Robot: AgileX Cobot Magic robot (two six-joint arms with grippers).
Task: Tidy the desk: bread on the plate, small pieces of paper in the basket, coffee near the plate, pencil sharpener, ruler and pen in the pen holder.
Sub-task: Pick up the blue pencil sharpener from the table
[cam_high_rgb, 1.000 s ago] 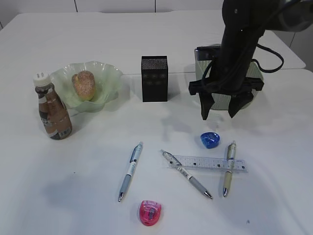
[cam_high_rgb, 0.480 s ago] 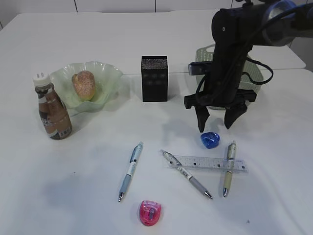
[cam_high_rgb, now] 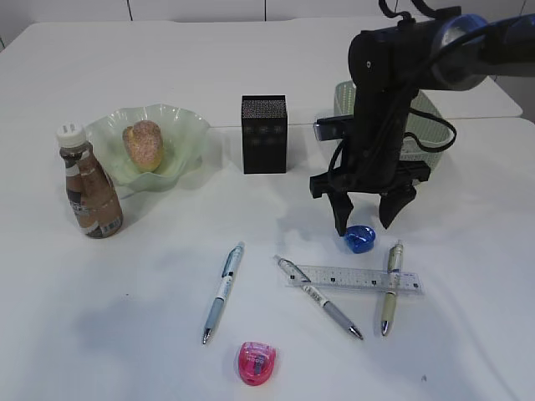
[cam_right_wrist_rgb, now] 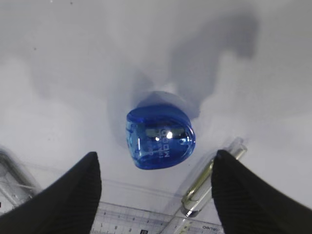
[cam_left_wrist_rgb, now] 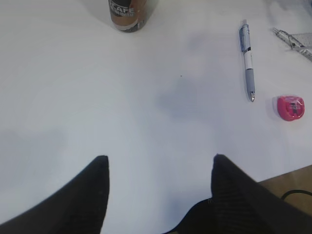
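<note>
The right pincer (cam_high_rgb: 364, 219) hangs wide open with the blue pencil sharpener (cam_right_wrist_rgb: 160, 137) just below, centred between its jaws, seemingly lined up to grasp it for the pen holder (cam_high_rgb: 264, 134).

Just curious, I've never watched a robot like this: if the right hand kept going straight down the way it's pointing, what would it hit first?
Most likely the blue pencil sharpener. The right hand hangs open, pointing down, and its wrist view shows the sharpener centred between the fingers, with the desk beneath it.
</note>
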